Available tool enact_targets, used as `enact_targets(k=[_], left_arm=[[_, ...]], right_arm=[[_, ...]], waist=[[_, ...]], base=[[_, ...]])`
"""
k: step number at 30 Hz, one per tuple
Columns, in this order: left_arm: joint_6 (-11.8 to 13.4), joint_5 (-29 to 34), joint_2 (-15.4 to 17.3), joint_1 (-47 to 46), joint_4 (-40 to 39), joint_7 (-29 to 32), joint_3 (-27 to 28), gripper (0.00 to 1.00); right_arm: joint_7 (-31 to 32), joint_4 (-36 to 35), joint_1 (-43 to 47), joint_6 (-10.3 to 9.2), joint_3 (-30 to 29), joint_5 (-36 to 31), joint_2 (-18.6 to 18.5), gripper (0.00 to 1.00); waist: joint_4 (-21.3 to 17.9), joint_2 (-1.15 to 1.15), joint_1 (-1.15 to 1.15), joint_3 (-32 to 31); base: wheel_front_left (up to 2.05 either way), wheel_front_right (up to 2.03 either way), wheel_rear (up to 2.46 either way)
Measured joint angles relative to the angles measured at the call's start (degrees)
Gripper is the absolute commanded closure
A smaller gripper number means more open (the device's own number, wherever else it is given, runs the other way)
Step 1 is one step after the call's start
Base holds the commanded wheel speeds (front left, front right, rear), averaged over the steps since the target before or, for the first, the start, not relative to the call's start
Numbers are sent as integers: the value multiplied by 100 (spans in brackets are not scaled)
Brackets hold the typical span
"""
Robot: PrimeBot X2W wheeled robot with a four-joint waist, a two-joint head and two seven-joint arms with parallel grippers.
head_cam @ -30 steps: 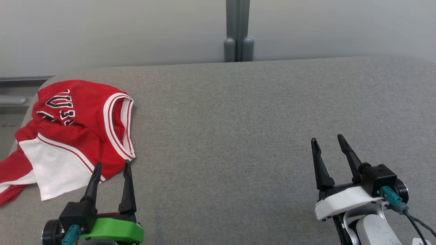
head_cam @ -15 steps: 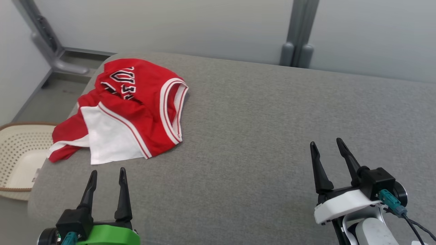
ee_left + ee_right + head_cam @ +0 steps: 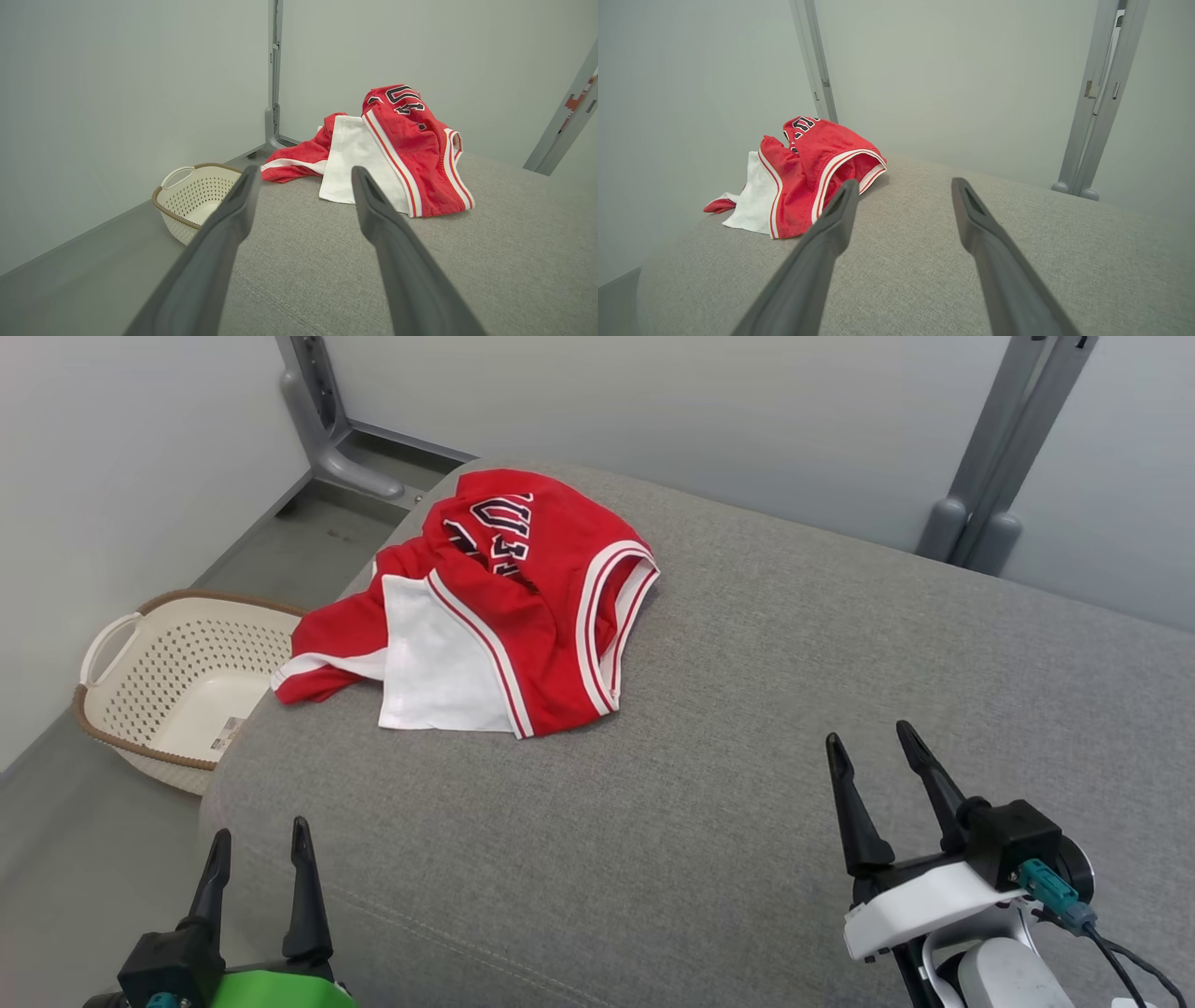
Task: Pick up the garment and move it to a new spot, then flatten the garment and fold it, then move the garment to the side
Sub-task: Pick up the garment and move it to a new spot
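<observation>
Left tool and right tool stay open, empty; camera turned toward garment.

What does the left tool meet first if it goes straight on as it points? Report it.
Probably the garment: the open left tool points at its white panel. If it dips, the grey cushion comes first; depth is unclear.

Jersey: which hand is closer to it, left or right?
The left hand, on the green mount, is nearer the red jersey; the white-mounted right hand sits farther off.
</observation>
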Motion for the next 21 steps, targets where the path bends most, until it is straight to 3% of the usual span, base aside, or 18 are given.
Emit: enact_targets(k=[9,21], left_arm=[[-86,-405,11,-609,365,425,65,0],[-445,-1808,110,-3879,2758,1569,544,0]], right_arm=[[1,33,-38,0,35,-218,2,0],[400,-466,-402,1,70,-829,4,0]], waist=[[-73,0,0,172],[-557,0,0,966]], base=[[0,0,0],[0,0,0]])
